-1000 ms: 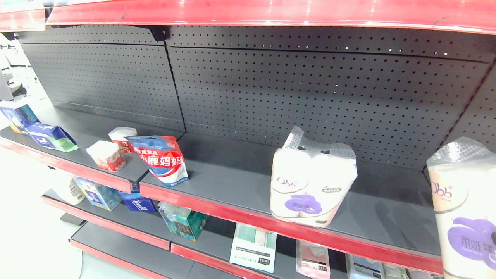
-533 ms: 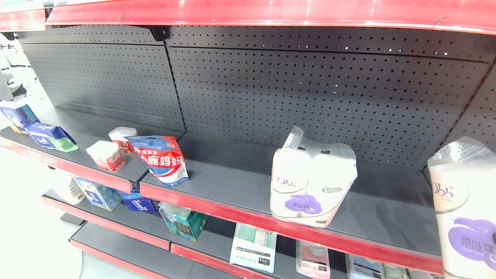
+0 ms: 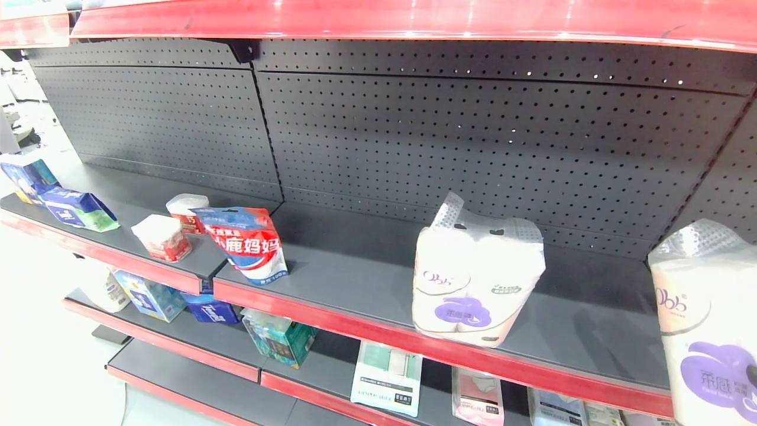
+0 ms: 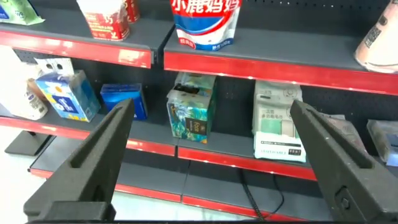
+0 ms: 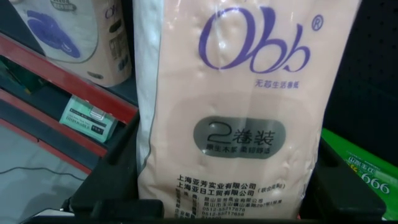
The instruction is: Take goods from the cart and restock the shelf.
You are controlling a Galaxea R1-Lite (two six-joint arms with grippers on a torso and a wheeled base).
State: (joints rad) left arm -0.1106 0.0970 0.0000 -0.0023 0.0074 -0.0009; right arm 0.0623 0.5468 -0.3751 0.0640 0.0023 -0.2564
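Restocking at a red-edged rack. On the middle shelf (image 3: 355,266), counted from the left, there are two blue packs (image 3: 77,208) and two small red-and-white tubs (image 3: 161,236), one tub behind the other. Next come one red, white and blue pouch (image 3: 248,244), standing upright, and one shelved toilet-roll pack (image 3: 476,275) near the front lip, well apart from the pouch. A second, held toilet-roll pack (image 3: 707,331) stands upright at the far right of the head view, level with that shelf.

The lower tier (image 3: 177,346) carries, from the left, one white bottle (image 3: 106,291), one light-blue carton (image 3: 148,297) and one dark-blue pack (image 3: 210,310). After these come one green box (image 3: 278,338), one white-and-green pack (image 3: 387,376) and one pink pack (image 3: 476,397).

Compared with a second ago, the held toilet-roll pack sits slightly lower in the head view. The goods on both tiers lie as they did.

The left gripper (image 4: 211,104) has its fingers spread wide and holds nothing. It faces the lower tier, with the green box (image 4: 191,112) farther off between the fingers. The right gripper (image 5: 228,140) is clamped on the two sides of the held toilet-roll pack (image 5: 249,93), which is upright. The shelved toilet-roll pack (image 5: 68,37) shows beyond it, and a green pack (image 5: 367,177) lies just beside.
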